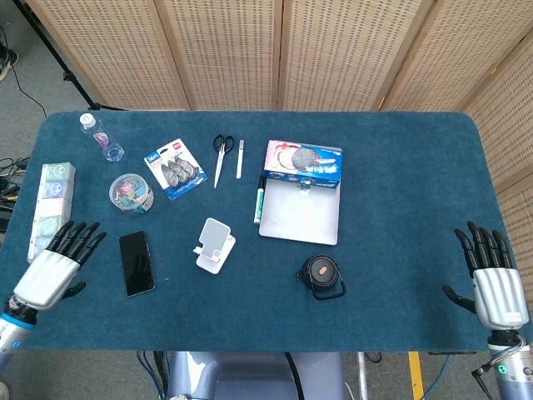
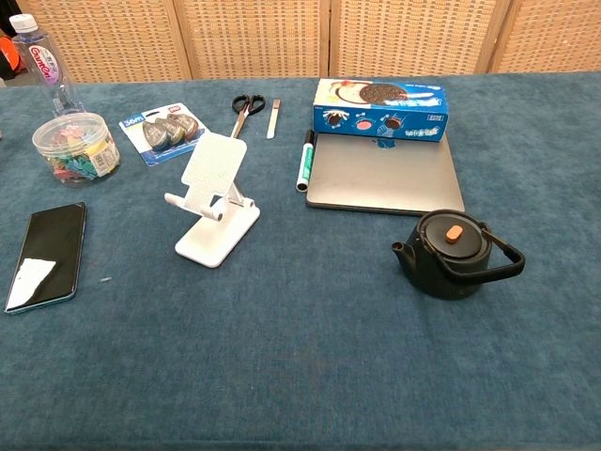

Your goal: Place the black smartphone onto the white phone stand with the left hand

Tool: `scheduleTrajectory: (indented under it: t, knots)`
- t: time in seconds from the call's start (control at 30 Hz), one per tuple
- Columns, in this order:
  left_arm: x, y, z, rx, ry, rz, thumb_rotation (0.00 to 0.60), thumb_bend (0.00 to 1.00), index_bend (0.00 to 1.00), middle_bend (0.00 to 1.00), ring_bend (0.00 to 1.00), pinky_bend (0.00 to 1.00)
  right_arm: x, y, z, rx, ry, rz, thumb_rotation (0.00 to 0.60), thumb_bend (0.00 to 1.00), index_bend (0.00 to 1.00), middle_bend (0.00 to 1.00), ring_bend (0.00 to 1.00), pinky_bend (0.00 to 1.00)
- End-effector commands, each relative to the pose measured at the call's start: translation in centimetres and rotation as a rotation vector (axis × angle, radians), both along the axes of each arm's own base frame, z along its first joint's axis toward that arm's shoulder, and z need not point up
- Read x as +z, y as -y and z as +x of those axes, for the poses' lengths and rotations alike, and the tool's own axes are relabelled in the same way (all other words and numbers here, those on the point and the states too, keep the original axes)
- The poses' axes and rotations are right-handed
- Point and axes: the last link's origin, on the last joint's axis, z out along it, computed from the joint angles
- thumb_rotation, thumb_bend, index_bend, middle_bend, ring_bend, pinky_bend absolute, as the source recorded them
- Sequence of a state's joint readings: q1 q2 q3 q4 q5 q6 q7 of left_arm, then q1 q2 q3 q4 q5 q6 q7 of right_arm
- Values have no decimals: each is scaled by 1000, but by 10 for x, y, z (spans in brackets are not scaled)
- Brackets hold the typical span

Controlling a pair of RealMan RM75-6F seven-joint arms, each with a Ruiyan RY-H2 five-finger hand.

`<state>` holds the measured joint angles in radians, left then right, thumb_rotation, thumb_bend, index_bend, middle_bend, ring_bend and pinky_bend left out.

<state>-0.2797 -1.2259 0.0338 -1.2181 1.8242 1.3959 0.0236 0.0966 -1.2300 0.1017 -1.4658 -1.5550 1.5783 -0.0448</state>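
The black smartphone (image 1: 136, 262) lies flat on the blue table, screen up, left of the white phone stand (image 1: 214, 245); in the chest view the phone (image 2: 46, 255) sits at the left edge and the stand (image 2: 215, 200) stands upright with nothing on it. My left hand (image 1: 54, 269) hovers open over the table's left part, fingers spread, a short way left of the phone. At the front right corner my right hand (image 1: 491, 279) is open and holds nothing. Neither hand shows in the chest view.
A tissue pack stack (image 1: 50, 208) lies just behind my left hand. A clip jar (image 1: 131, 192), water bottle (image 1: 102, 137), blister pack (image 1: 174, 169), scissors (image 1: 221, 156), marker (image 1: 259, 198), cookie box (image 1: 304, 163), grey laptop (image 1: 301, 214) and black teapot (image 1: 321, 276) fill the table's middle.
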Motion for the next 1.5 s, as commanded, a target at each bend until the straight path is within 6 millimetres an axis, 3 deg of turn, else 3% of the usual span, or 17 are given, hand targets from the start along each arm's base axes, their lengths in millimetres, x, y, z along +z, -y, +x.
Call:
scheduleTrajectory:
  t: [0.03,0.2,0.4,0.57,0.83,1.23,1.5]
  knots:
    - [-24,-18,0,-218,-123,-180,600,52,0,0,0,0,2,2,-2,-13,-9,-13,600,0,0,0,0,0]
    - [-23,-24,-15,-237,-139,-291,600,127,0,0,0,17,5,5,-7,-48,-5,-24,600,0,0,0,0,0]
    - [-16,-27,-26,-251,-166,-304,600,135,0,0,0,22,5,7,-9,-62,0,-17,600,0,0,0,0,0]
    - [-22,-32,-30,-238,-183,-326,600,135,0,0,0,22,2,8,-9,-72,-5,-7,600,0,0,0,0,0]
    - [-37,-52,-26,-235,-217,-364,600,156,0,0,0,22,2,9,-11,-93,-9,7,600,0,0,0,0,0]
    - [-43,-68,-27,-182,-306,-399,600,179,0,0,0,21,7,11,-11,-103,8,1,600,0,0,0,0,0]
    - [-63,-76,-17,-184,-331,-422,600,179,0,0,0,21,8,11,-13,-109,18,1,600,0,0,0,0,0]
